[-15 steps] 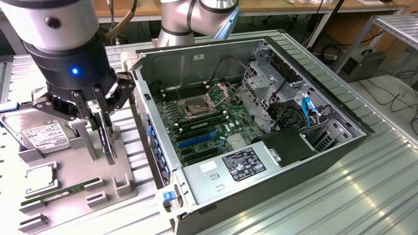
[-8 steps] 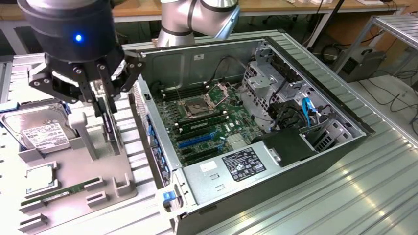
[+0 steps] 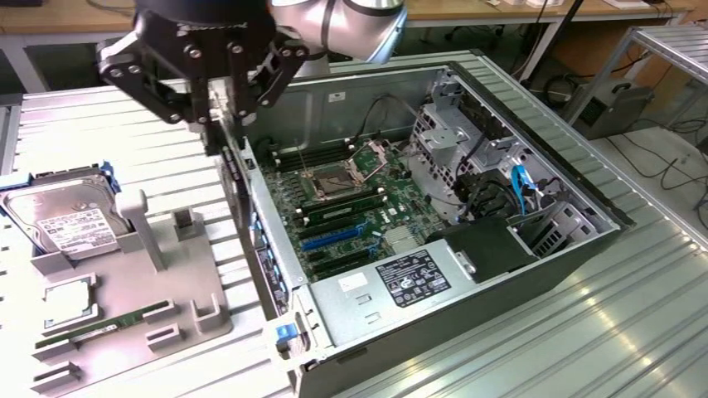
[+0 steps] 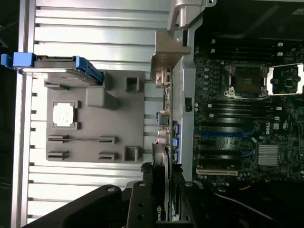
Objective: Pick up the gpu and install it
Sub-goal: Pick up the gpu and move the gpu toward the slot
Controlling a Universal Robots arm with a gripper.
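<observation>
Gripper (image 4: 164,175) closed on the gpu (image 4: 160,159), gripping it by its broad faces. Card hangs edge-down in the air over the rear wall of the PC case (image 3: 366,91), between the grey fixture tray (image 3: 188,290) and the motherboard (image 3: 376,207); not in any slot yet.

Risks, judged:
- card sits right over the case's rear wall, so its lower edge or bracket could clip the sheet metal on descent
- broad-face grip means a knock could twist or slip the card
- small misalignment with the blue slot (image 3: 332,238) could jam the connector or scrape the board
- cables near the drive cage look well apart from the card, low risk

Counts:
- gpu: 1
- gripper: 1
- case: 1, open, lying on the table (image 3: 619,332)
- motherboard: 1, with 1 open CPU socket (image 3: 332,184)
- tray: 1, holding 1 hard drive (image 3: 66,220) at its far corner, 1 CPU chip (image 3: 69,303) and 1 RAM stick (image 3: 105,325) by its near edge
</observation>
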